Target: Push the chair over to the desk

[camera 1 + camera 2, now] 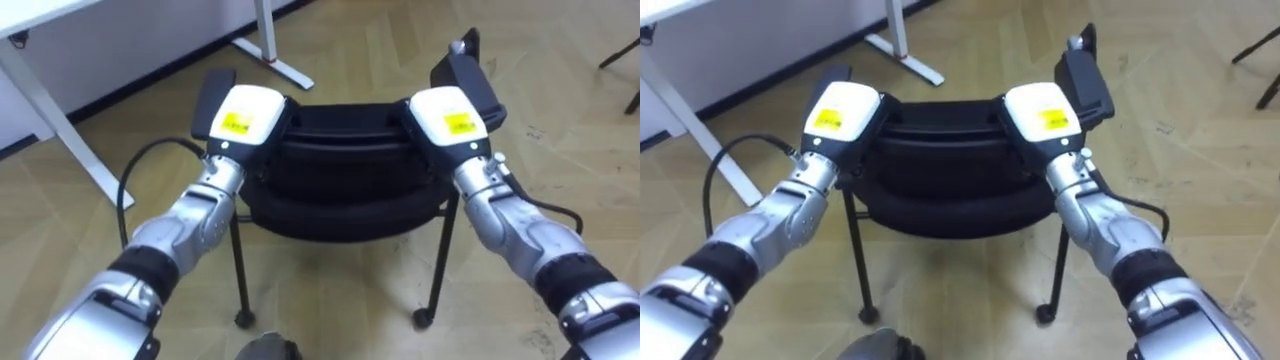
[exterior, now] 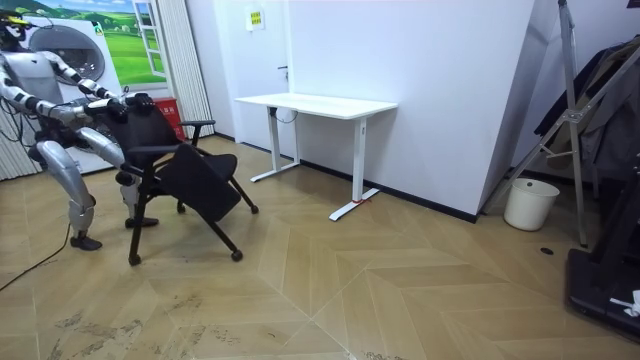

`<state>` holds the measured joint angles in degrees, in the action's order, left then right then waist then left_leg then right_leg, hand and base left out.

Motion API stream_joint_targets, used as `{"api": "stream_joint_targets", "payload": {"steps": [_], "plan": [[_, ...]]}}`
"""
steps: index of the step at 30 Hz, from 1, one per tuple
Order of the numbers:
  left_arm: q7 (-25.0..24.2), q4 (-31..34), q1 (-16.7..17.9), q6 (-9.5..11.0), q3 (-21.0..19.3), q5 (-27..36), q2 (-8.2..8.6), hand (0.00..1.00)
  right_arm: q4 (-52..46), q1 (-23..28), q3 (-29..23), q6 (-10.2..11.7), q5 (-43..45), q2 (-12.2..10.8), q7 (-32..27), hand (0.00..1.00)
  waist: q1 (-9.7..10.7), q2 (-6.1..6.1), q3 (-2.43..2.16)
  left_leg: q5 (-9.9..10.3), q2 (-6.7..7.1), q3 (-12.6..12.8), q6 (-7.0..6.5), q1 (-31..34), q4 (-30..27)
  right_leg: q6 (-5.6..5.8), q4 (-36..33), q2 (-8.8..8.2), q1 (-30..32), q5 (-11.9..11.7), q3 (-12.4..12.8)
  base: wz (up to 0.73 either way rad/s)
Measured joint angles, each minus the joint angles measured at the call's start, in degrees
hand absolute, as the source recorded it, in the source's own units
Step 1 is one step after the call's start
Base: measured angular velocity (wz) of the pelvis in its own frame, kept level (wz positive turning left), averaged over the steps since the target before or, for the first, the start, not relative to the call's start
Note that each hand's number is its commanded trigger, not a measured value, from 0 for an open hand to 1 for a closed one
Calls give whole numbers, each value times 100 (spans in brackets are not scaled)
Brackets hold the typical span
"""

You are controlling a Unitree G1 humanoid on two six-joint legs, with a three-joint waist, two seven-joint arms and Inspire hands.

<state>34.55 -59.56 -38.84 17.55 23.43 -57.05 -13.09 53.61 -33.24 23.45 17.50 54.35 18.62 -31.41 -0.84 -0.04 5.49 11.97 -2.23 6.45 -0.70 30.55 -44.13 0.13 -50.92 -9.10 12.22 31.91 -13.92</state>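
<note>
White-backed, yellow-labelled left hand (image 1: 243,118): lying against the upper left corner of the backrest; its fingers are going over the far side and out of sight, so whether they are curling round the edge or lying flat cannot be told; white-backed, yellow-labelled right hand (image 1: 450,117): matching it at the upper right corner, fingers likewise hidden, grasp likewise unreadable; both arms are reaching forward at about the same height, probably so that a shove goes evenly into both sides and the seat is not swinging round.

Black padded office chair (image 1: 345,160) with armrests and thin castered legs: standing directly in front of the robot, its back turned to it and touching both hands; in the room view it is standing level, with its castors on the floor; the push is judged to be in hand, with open floor lying ahead.

Pale herringbone wooden floor (image 2: 400,290): looking smooth, so the castors should be rolling readily; faint scuffs are showing near the room view's lower left.

White rectangular desk (image 2: 320,104) on white metal legs: standing against the white wall (image 2: 450,100), well apart from the chair.

White round bucket (image 2: 530,203): sitting by the wall at the room view's right; the robot is standing at the room view's left, near a green landscape poster (image 2: 120,40).
</note>
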Motion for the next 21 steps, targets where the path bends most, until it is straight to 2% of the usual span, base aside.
{"api": "stream_joint_targets", "payload": {"steps": [1,5,7,8,9,10,11,12,13,14,15,16,17,19,20,21], "plan": [[-7,6,-102,-8,58,17,-32,100,29,-46,-4,-25,-5,-2,-86,100,-19,-68,23,-45,-2,101,-75,10,52,42,-2,-55,57,3,45,-7],[-12,56,-178,-32,127,33,-46,100,42,-44,3,-96,-17,2,-276,100,-130,-101,9,-112,54,183,-211,24,-3,188,12,-214,61,47,62,-16],[-11,102,-178,-34,157,33,-73,100,43,-35,3,-101,-21,0,-316,100,-139,-185,-39,-40,202,221,-315,-4,-1,309,9,-541,13,109,-102,-11],[-15,115,-178,-34,158,33,-79,100,43,-34,3,-107,-23,-1,-324,100,-149,-198,-44,-6,244,220,-367,-25,-8,321,8,-614,-21,104,-144,-20],[-21,136,-180,-34,159,33,-86,100,54,-37,3,-111,-21,1,-361,100,-192,-242,-70,92,374,195,-499,-53,-15,375,-37,-760,-28,44,-200,-33],[1,133,-214,-28,156,50,-112,100,61,-96,7,-118,-6,-4,-371,100,-256,-283,-41,172,533,107,-620,-79,-68,407,-414,-854,93,-88,-175,-44],[24,103,-234,-27,152,62,-121,100,88,-144,13,-133,14,-25,-364,100,-278,-281,-16,198,583,66,-663,-93,-125,315,-747,-909,207,-233,-129,-42],[58,48,-248,-22,136,75,-137,100,179,-226,13,-186,48,-113,-361,100,-287,-208,34,315,609,-72,-669,-114,-312,211,-1389,-925,508,-701,52,-20],[96,-7,-274,21,137,73,-164,100,185,-234,13,-213,45,-142,-359,100,-295,-198,51,438,612,-171,-649,-100,-471,166,-1925,-838,878,-1238,319,0],[131,-21,-300,34,138,72,-185,100,185,-237,13,-213,8,-169,-362,100,-286,-155,73,516,600,-304,-617,-57,-603,173,-2293,-690,1154,-1616,524,12],[140,-30,-319,37,147,73,-203,100,184,-244,24,-217,-28,-177,-365,100,-277,-120,74,561,590,-382,-598,-8,-671,216,-2390,-643,1289,-1674,567,12],[193,-94,-402,38,162,98,-211,100,184,-303,35,-228,-46,-177,-373,100,-262,-60,109,592,588,-553,-561,46,-785,235,-2404,-474,1535,-1616,593,9],[233,-135,-440,33,189,125,-213,100,185,-330,59,-260,-49,-188,-373,100,-261,-23,125,602,586,-645,-545,69,-824,234,-2338,-420,1653,-1557,585,17],[322,-235,-467,-4,228,200,-209,100,172,-357,72,-323,-8,-240,-377,100,-202,-1,80,660,583,-848,-439,126,-891,253,-1547,-321,1973,-1468,510,36],[331,-235,-467,-16,262,246,-217,100,168,-357,74,-323,2,-239,-388,100,-156,54,95,681,573,-904,-401,138,-919,263,-1218,-296,1978,-1461,498,44],[351,-242,-466,-45,362,369,-236,100,172,-373,121,-340,-3,-240,-406,100,-126,36,78,726,578,-970,-319,146,-973,289,-456,-262,1953,-1442,532,32]]}}
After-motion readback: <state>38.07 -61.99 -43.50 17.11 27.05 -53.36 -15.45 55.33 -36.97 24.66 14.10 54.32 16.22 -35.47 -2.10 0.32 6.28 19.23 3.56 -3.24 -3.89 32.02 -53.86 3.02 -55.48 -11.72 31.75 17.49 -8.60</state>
